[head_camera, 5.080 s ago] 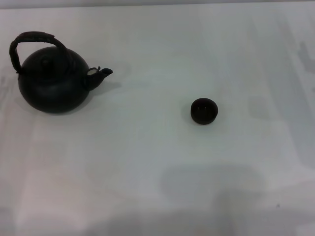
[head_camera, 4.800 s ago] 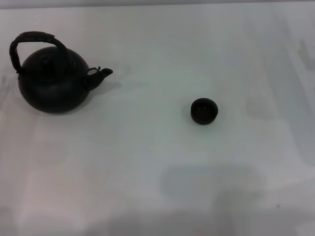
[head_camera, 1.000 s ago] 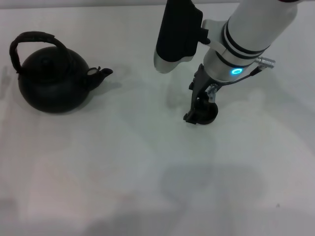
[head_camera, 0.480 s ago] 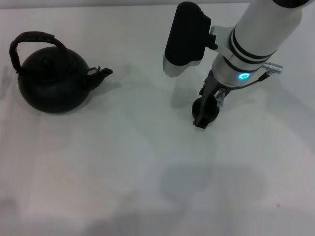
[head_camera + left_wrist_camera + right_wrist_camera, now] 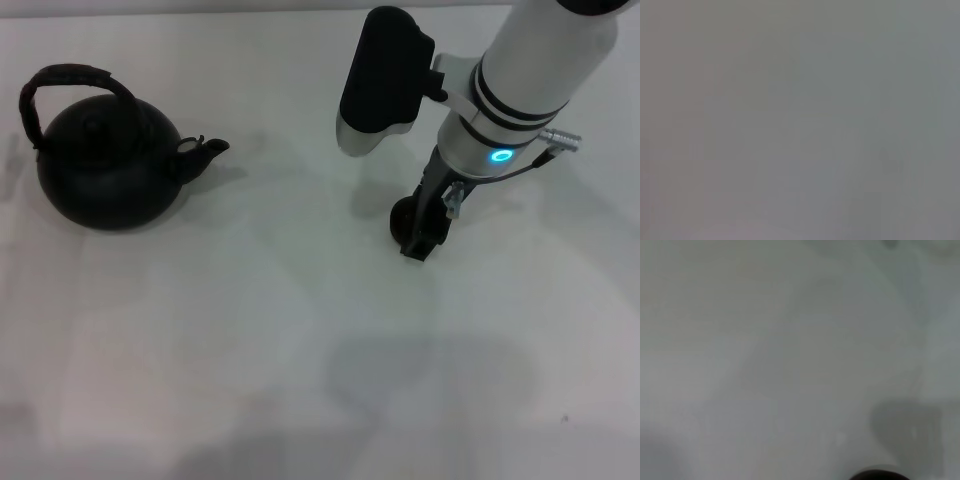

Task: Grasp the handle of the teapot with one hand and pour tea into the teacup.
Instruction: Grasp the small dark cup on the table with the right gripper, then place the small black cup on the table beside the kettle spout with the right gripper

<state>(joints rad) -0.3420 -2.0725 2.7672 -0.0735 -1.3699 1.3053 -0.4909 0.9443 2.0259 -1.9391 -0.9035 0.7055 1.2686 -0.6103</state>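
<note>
The matte black teapot stands at the table's far left, its arched, wrapped handle upright over the lid and its short spout pointing right. Right of centre sits the small dark teacup, mostly covered by my right arm. My right gripper reaches down onto the cup from above. A dark curved edge shows in the right wrist view; it may be the teacup's rim. The left arm appears in no view.
The white table carries only the teapot and the cup. My right arm's white forearm and black wrist block hang over the area behind the cup. The left wrist view is plain grey.
At the start no arm was over the table. During the last second my right arm has shifted slightly right over the teacup. The teapot has not moved.
</note>
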